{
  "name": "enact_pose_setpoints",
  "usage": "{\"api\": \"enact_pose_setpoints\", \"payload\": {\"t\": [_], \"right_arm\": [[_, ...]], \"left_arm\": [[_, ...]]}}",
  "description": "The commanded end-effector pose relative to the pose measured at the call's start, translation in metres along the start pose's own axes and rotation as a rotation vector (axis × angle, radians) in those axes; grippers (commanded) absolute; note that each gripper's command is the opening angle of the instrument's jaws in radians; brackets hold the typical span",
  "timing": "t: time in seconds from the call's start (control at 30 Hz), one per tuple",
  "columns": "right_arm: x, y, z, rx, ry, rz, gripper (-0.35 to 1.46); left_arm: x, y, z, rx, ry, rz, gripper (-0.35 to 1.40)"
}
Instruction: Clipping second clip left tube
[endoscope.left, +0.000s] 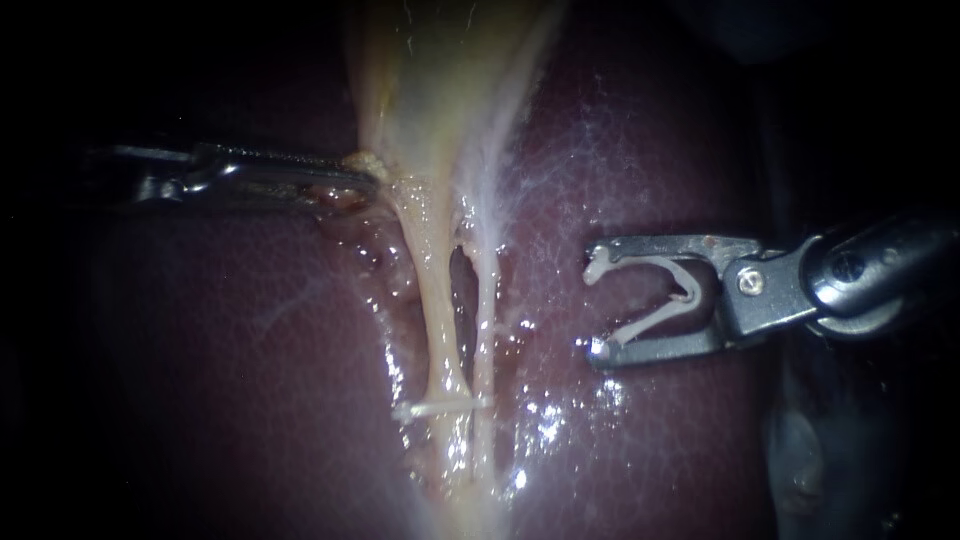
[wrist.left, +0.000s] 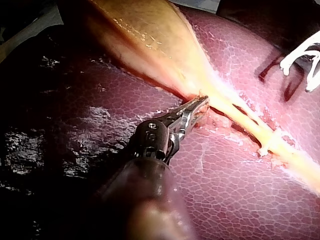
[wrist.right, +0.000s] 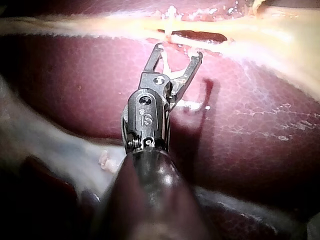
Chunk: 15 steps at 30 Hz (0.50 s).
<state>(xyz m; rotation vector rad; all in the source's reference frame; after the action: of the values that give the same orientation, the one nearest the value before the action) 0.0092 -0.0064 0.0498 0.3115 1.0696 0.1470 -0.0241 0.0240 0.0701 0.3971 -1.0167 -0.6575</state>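
— Two instruments show here; how do their jaws stand?

— The slender, silvery metal left instrument (endoscope.left: 368, 178) has its narrow jaws closed together on the edge of the pale yellow, tapering gallbladder (endoscope.left: 430, 90). The grip lies just above and to the left of the thick, pale yellow left tube (endoscope.left: 437, 310). The bulkier grey metal right instrument (endoscope.left: 595, 300) holds its jaws wide. A white, V-shaped loaded clip (endoscope.left: 648, 322) is seated between them and touches both.

— Where does the right instrument lie relative to the left tube?

— Well apart to its right, over the dark red, glistening liver (endoscope.left: 650, 170), with the jaw tips pointing toward the tube. The thin, whitish right tube (endoscope.left: 485, 300) runs between the two, just beside the left tube. In the right wrist view, both tubes lie ahead of the jaws and apart from them.

— Does the left tube carry anything?

— One small white fastened clip (endoscope.left: 440, 407) crosses its lower stretch, and its end reaches the right tube.
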Motion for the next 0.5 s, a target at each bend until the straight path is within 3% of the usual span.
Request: {"api": "enact_pose_setpoints", "payload": {"t": [0.03, 0.2, 0.33, 0.5], "right_arm": [[0.0, 0.0, 0.0, 0.0, 0.0, 0.0, 0.5], [0.0, 0.0, 0.0, 0.009, 0.004, -0.001, 0.5], [0.0, 0.0, 0.0, 0.009, 0.004, -0.001, 0.5], [-0.0001, -0.0001, 0.0001, 0.015, 0.006, -0.002, 0.5]], "left_arm": [[0.0, 0.0, 0.0, 0.0, 0.0, 0.0, -0.35], [-0.0005, -0.0001, -0.0011, 0.007, 0.001, -0.003, -0.35], [-0.0021, -0.0003, -0.0036, 0.003, -0.004, -0.011, -0.35], [-0.0043, -0.0005, -0.0071, -0.012, -0.033, -0.014, -0.35]]}}
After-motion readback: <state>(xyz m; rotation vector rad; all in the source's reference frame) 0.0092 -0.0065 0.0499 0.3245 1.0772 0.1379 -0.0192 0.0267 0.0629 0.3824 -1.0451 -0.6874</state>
